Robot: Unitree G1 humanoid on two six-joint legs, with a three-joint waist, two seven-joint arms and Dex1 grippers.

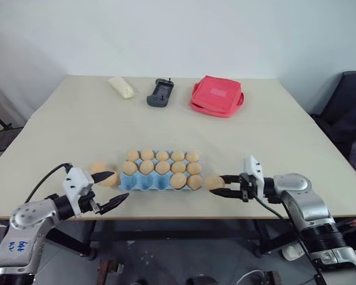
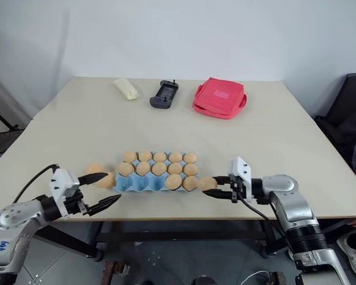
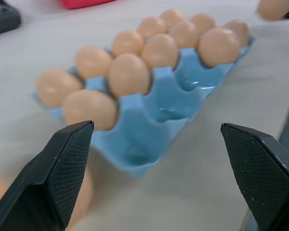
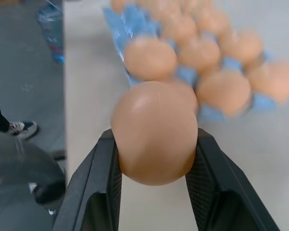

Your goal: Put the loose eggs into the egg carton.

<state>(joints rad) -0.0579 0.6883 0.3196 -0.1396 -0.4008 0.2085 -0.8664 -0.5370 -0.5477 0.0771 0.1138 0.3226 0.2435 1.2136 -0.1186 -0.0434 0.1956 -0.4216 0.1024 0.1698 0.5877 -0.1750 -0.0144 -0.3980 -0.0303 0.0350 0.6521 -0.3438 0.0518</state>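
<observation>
The light blue egg carton lies near the table's front edge. Its two back rows hold eggs, and the front row holds two at its right end. The near-left cups are bare. My right gripper is shut on a tan egg just off the carton's right end, a little above the table. Two loose eggs lie by the carton's left end. My left gripper stands open beside them, one black finger in front of the nearer egg.
At the table's far side lie a cream packet, a black handheld device and a red square pouch. A dark chair stands off the right edge. The table's front edge runs just under both grippers.
</observation>
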